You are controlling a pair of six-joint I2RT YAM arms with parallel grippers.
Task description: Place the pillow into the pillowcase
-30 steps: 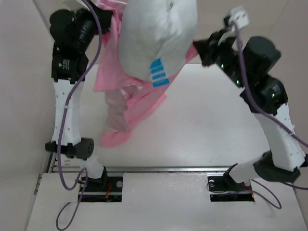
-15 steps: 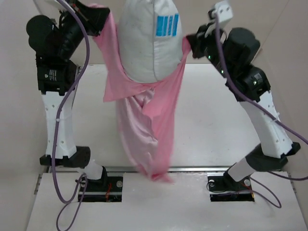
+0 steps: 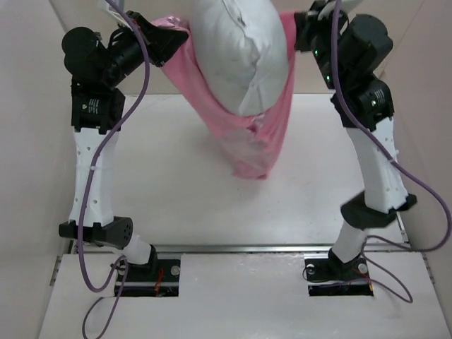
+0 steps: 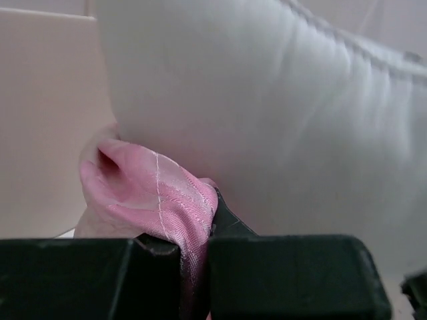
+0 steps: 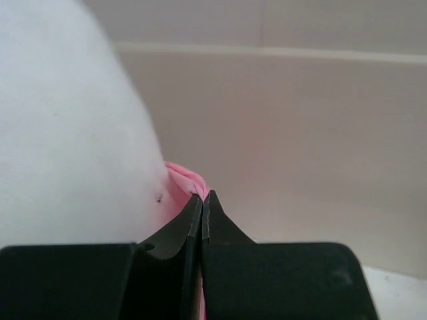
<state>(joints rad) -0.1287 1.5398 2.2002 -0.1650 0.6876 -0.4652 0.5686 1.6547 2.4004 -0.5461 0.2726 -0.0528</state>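
Note:
Both arms hold the pink pillowcase (image 3: pixel 261 134) high above the table, its mouth stretched between them. The plump white pillow (image 3: pixel 236 53) stands upright in that mouth, its lower end sunk into the pink cloth, its upper part bare. My left gripper (image 3: pixel 176 35) is shut on the pillowcase's left edge; in the left wrist view pink fabric (image 4: pixel 160 200) is bunched between the jaws, the pillow (image 4: pixel 267 113) close behind. My right gripper (image 3: pixel 300 32) is shut on the right edge; a pink fold (image 5: pixel 183 179) sticks out at the fingertips (image 5: pixel 202 200) beside the pillow (image 5: pixel 60 147).
The white tabletop (image 3: pixel 176 191) lies below the hanging cloth. Beige walls close in on the left, right and back. The arm bases sit at the near edge, with purple cables looping along both arms.
Both grippers have shifted right and lifted. The pillowcase's hanging tail has swung up from the near table edge, and the pillow has turned so its blue label no longer shows.

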